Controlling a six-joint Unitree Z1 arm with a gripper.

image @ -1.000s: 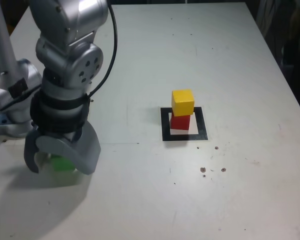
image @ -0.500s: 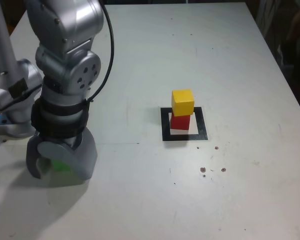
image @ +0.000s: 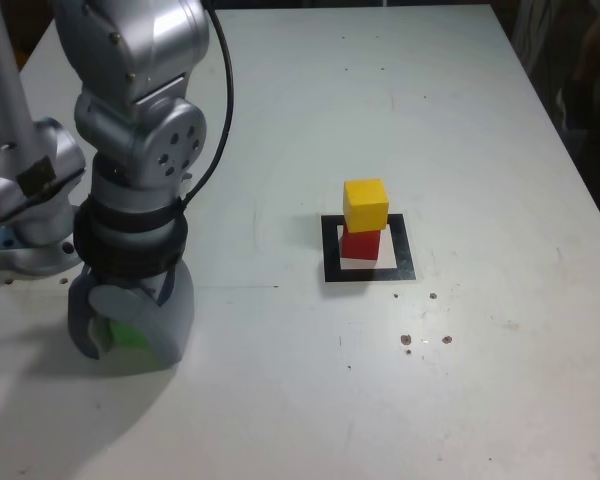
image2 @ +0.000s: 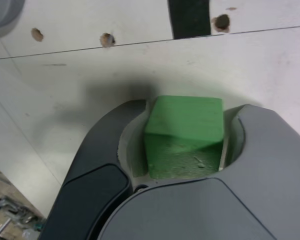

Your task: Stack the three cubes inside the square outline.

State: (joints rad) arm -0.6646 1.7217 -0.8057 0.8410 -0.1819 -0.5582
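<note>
The claw [image2: 192, 106] has its two curved jaws down around the green cube [image2: 185, 135], one on either side. They stand close to its faces, but the contact is partly hidden, so I can't tell whether it is truly gripped yet. The cube appears to rest on the table [image: 280, 380], at the near left of the exterior view, with its sides lying roughly along the jaws.

Well apart from it, to the right and somewhat farther in that same view, is the square outline [image: 406, 262]. Inside it stands the red cube [image: 360, 246], with the yellow cube [image: 365, 205] on top. That is the relation the coming move turns on: once the grip is firm, the green one should go up first, then right and a little far, high enough to clear the yellow top before being lowered.
</note>
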